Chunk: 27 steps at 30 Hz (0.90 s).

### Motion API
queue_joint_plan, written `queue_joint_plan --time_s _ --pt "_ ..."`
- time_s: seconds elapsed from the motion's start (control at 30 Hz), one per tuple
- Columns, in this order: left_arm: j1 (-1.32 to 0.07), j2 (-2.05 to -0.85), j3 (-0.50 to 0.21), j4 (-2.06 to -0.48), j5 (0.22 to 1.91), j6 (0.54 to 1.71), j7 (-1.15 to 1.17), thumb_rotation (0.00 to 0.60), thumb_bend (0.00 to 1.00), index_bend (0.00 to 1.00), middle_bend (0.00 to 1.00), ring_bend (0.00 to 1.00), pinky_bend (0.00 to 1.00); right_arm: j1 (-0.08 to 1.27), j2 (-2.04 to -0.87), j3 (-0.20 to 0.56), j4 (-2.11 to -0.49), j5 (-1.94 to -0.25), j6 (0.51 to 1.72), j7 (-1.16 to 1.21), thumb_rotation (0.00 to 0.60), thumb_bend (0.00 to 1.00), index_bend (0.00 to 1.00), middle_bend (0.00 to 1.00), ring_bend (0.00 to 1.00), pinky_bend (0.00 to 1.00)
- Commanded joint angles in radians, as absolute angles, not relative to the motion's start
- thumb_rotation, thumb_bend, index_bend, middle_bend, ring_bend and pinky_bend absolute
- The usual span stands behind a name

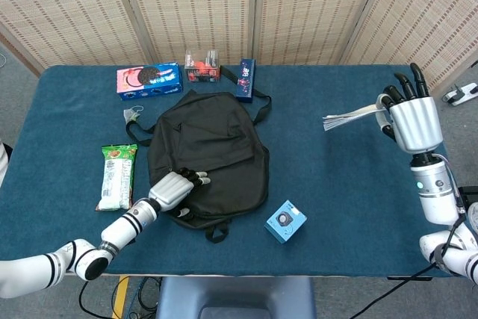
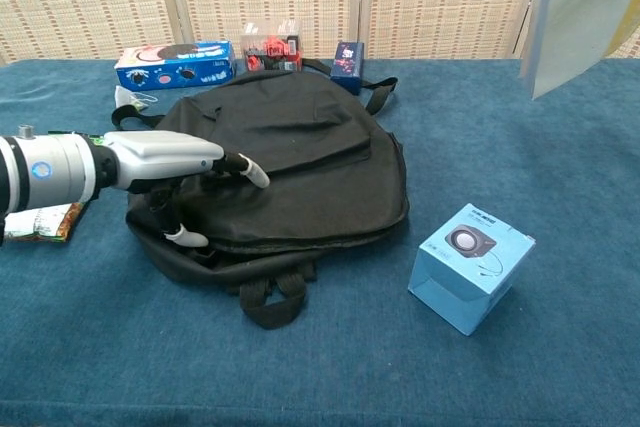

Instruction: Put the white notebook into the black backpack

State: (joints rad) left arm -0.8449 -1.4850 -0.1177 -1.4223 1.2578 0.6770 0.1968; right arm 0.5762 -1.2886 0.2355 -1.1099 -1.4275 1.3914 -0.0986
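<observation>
Gripping the white notebook (image 1: pixel 351 116), right hand (image 1: pixel 412 121) aloft

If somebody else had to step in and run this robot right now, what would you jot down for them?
Right hand: holds the white notebook in the air over the table's right side, well clear of the backpack.
Left hand: rests on the backpack's near left edge, fingers apart; whether it grips the fabric or the zipper, I cannot tell.
Backpack: lies flat mid-table and is partly open at its near left edge.
Done: notebook picked up.
Left: open the backpack wider, bring the notebook across, slide it in. The blue box sits beside the backpack's near right corner, so mind it.
</observation>
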Motion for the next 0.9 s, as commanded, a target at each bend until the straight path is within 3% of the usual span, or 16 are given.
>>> queue_joint_plan --time_s 0.03,0.2,0.6,0.9 --pt "-0.845 -1.514 -0.130 -1.391 1.258 0.705 0.165 0.600 0.21 0.22 0.09 0.12 0.10 0.572 -1.294 0.234 -1.103 -1.428 1.393 -0.093 0.600 0.59 0.66 0.43 0.18 0.03" --pt "-0.830 -1.548 -0.138 -1.347 1.291 0.764 0.091 0.600 0.21 0.31 0.10 0.14 0.10 0.567 -1.303 0.236 -1.089 -1.426 1.393 -0.078 0.600 0.59 0.66 0.43 0.18 0.03" --pt "-0.807 -1.595 -0.127 -1.256 1.379 0.843 -0.099 0.600 0.22 0.58 0.26 0.25 0.12 0.566 -1.320 0.241 -1.060 -1.429 1.391 -0.060 0.600 0.59 0.66 0.43 0.18 0.03" --pt "-0.803 -1.629 -0.124 -1.208 1.395 0.868 -0.159 0.600 0.35 0.75 0.35 0.30 0.13 0.561 -1.312 0.252 -1.068 -1.426 1.399 -0.056 0.600 0.59 0.66 0.43 0.18 0.03"
